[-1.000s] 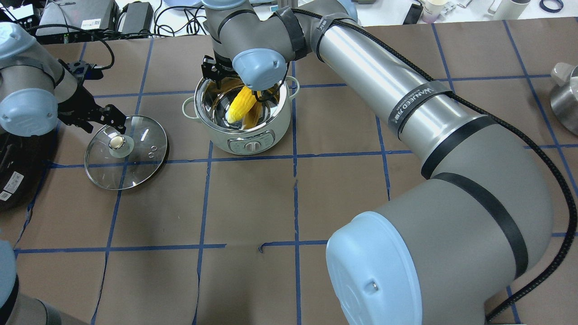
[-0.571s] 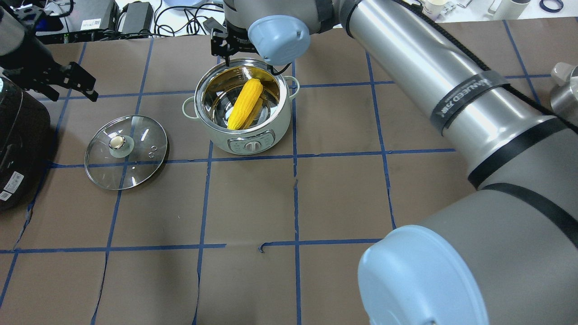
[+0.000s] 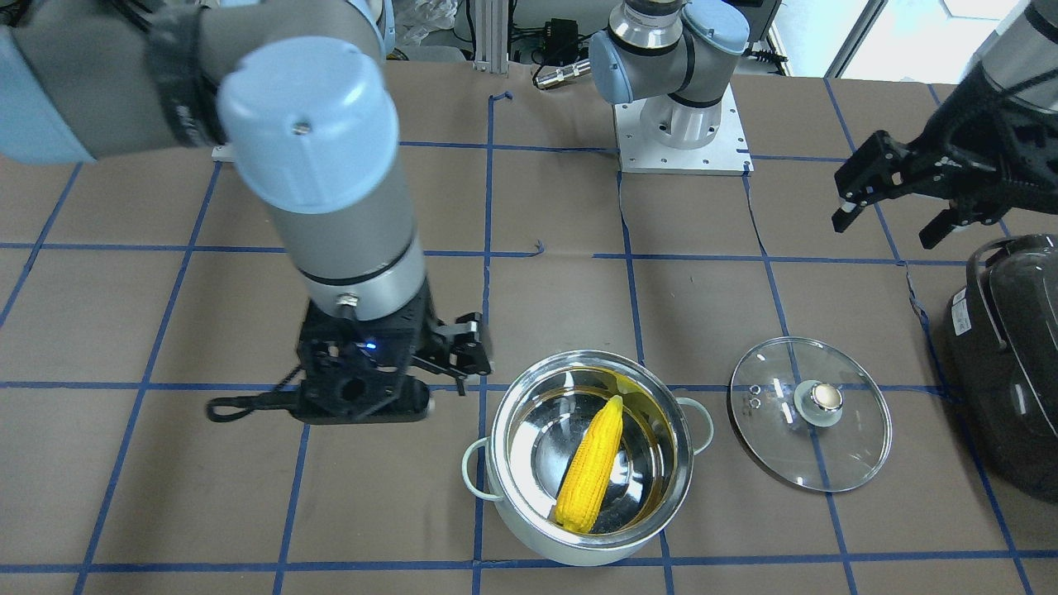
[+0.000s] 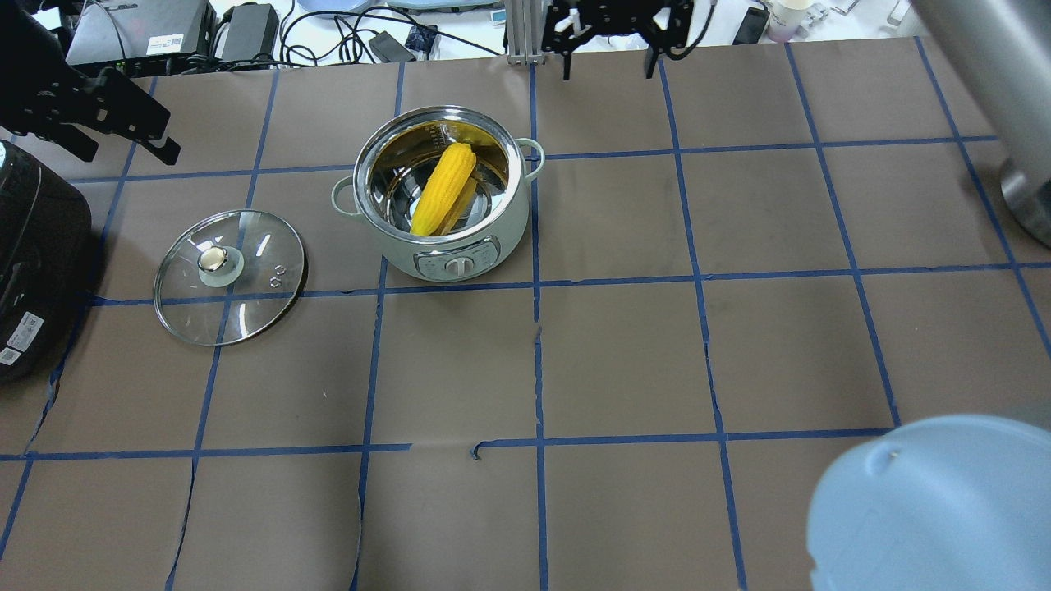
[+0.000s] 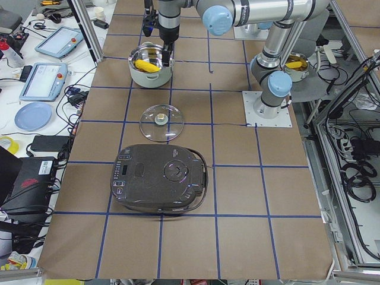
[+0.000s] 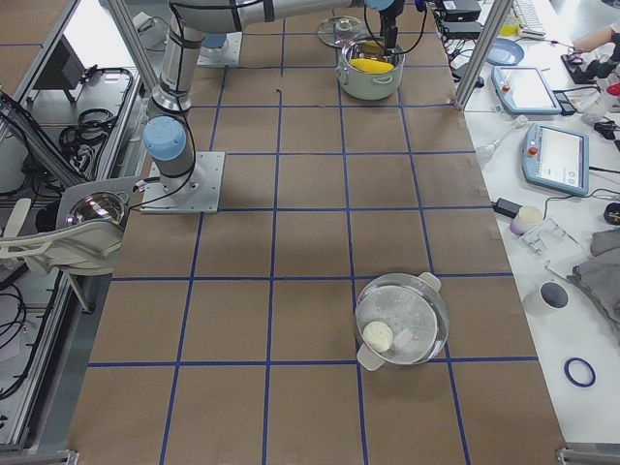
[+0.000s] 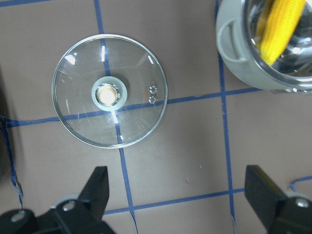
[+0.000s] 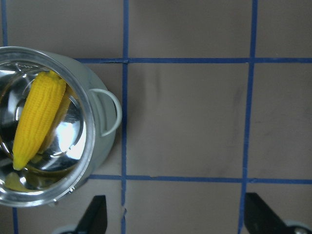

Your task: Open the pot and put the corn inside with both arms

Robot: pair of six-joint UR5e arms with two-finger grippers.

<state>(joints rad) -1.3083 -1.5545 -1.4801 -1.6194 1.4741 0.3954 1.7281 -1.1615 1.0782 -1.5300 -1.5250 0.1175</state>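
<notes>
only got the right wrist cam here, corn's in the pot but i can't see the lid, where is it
Observer: The lid lies flat on the table, apart from the pot, on the robot's left side of it.
Operator: is the left gripper on it
Observer: No. The left gripper is open and holds nothing, raised above the table and away from the lid.
Operator: anything else near the lid
Observer: A big dark appliance sits on the far side of the lid from the pot, not touching the lid.
</notes>
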